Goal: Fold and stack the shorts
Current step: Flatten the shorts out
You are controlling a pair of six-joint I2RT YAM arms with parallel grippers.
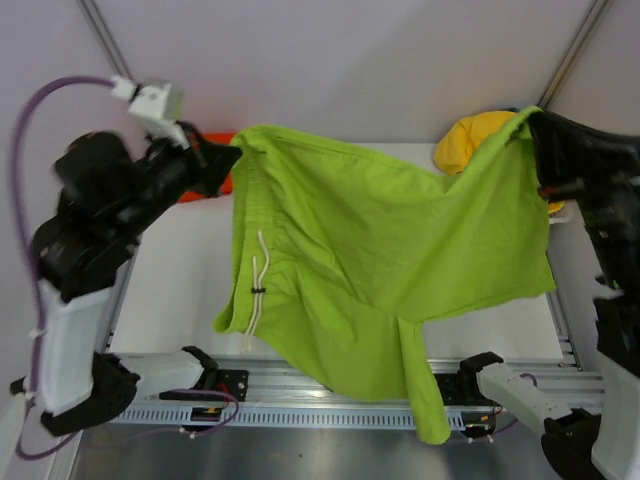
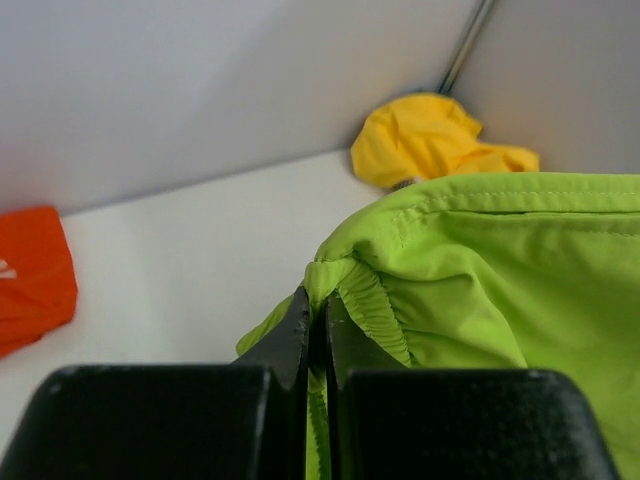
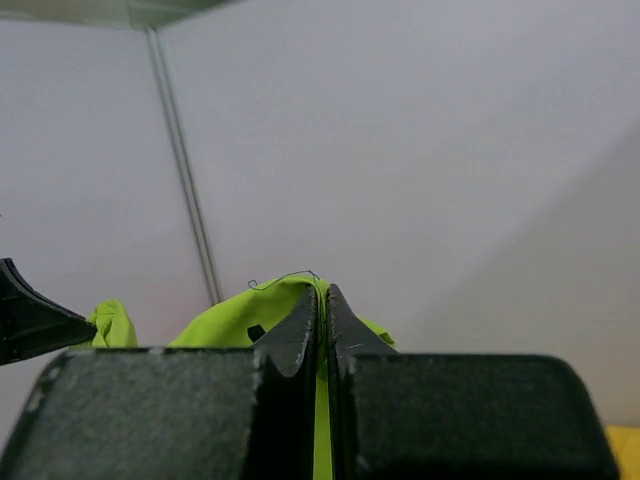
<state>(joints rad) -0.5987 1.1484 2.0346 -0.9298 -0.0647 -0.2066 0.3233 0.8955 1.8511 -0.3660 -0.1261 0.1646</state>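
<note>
Lime green shorts (image 1: 380, 260): I am hanging them between left claw (image 2: 318, 310) and right claw (image 3: 322, 300), each pinching one corner, so the cloth is hanging open for folding.

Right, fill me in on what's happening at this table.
The two arms are holding the lime green shorts up between them, spread out above the table. The left gripper is pinched shut on the gathered waistband at one end, and the right gripper is shut on the fabric edge at the opposite end. The orange shorts lie at the table's far left and the yellow shorts sit bunched in the far right corner. The green pair is not folded yet.
</note>
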